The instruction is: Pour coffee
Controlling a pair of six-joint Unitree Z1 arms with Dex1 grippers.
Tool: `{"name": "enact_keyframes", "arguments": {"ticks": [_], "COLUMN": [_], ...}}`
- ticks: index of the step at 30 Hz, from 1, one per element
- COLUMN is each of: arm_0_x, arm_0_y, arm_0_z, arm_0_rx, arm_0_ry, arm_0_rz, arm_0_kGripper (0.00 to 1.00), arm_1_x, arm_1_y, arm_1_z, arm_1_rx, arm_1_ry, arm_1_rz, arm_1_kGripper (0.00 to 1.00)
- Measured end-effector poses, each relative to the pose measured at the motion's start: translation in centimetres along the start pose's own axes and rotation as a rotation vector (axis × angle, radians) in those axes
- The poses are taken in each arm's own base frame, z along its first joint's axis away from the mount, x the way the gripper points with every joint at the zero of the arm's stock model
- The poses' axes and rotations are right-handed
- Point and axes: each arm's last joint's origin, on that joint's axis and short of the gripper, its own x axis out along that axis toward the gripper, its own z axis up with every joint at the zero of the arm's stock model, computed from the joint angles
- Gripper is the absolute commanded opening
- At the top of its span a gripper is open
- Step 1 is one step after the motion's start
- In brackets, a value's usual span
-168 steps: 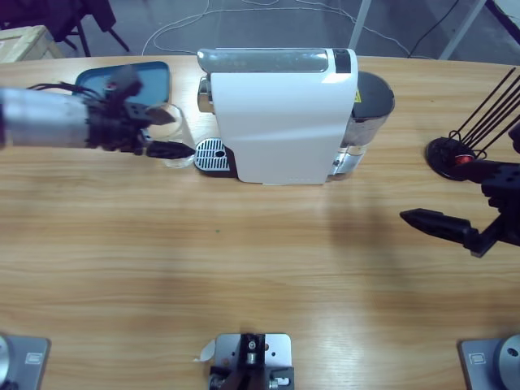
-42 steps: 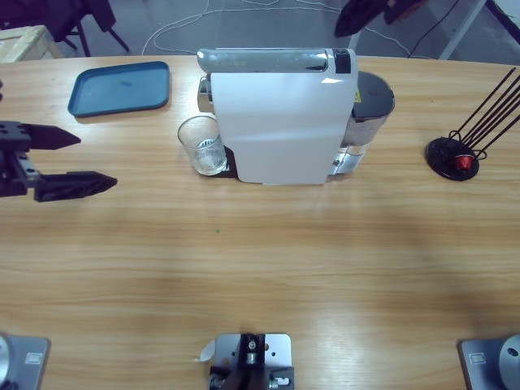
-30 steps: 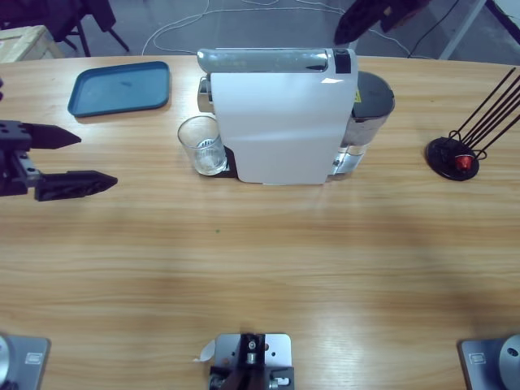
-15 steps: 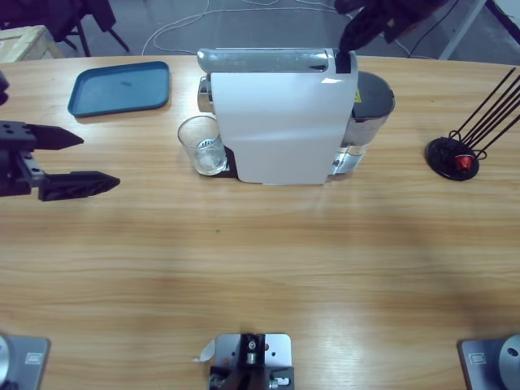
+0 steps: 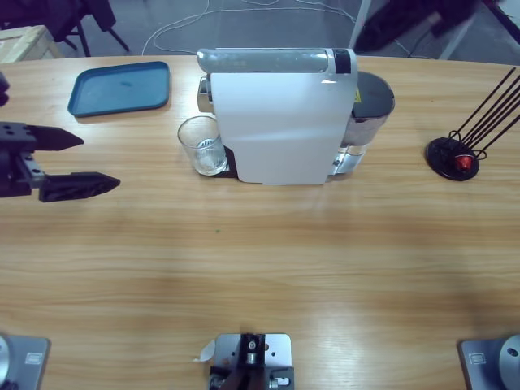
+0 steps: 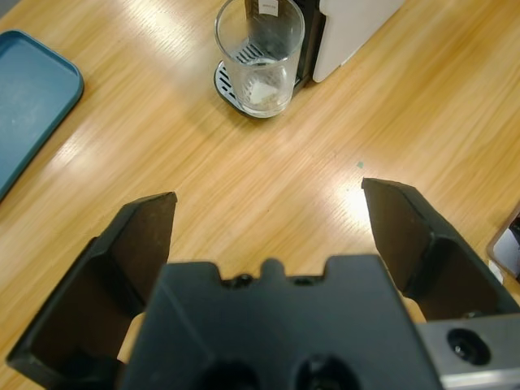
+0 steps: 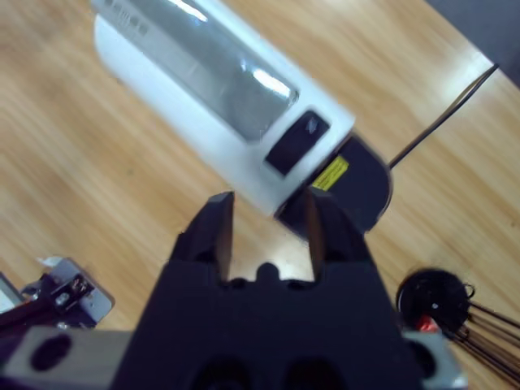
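- Coffee machine (image 5: 280, 114), white with a silver top, stands at the far middle of the wooden table (image 5: 260, 268); a dark water tank sits at its right end.
- An empty clear glass (image 5: 201, 145) stands upright on the round drip grate at the machine's left end, touching nothing else.
- In the left wrist view the glass (image 6: 259, 53) shows a little residue at its bottom and sits well ahead of the jaws.
- The left gripper (image 5: 77, 162) hovers over the table's left edge, well apart from the glass; its two black jaws are spread wide with nothing between them.
- The right gripper (image 7: 266, 223) looks down from above onto the machine's silver top and black button; its jaws stand a narrow gap apart, holding nothing.
- In the high view the right arm shows only as a dark blur at the upper right, beyond the table's far edge.
- A blue tray (image 5: 120, 86) lies at the far left, apart from the glass.
- A black round stand (image 5: 455, 157) with thin rods and a red spot sits at the far right.
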Motion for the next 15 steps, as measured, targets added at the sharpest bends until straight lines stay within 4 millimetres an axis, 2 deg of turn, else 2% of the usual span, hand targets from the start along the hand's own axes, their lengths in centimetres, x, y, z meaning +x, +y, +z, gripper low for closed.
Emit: {"name": "enact_keyframes", "arguments": {"ticks": [2, 5, 15], "arm_0_x": [0.0, 0.1, 0.1], "arm_0_y": [0.0, 0.0, -0.1], "arm_0_z": [-0.1, -0.1, -0.5], "arm_0_rx": [0.0, 0.0, -0.001], "arm_0_ry": [0.004, 0.001, 0.006], "arm_0_rz": [-0.001, 0.0, -0.001], "arm_0_kGripper": [1.0, 1.0, 1.0], "arm_1_x": [-0.7, -1.4, -2.5], "arm_1_y": [0.2, 0.3, 0.3], "arm_1_z": [-1.2, -1.9, -0.4], "arm_1_rx": [0.006, 0.014, 0.046], "arm_1_ry": [-0.019, -0.045, -0.114], "arm_1_rz": [-0.001, -0.001, -0.004], "arm_1_kGripper": [1.0, 1.0, 1.0]}}
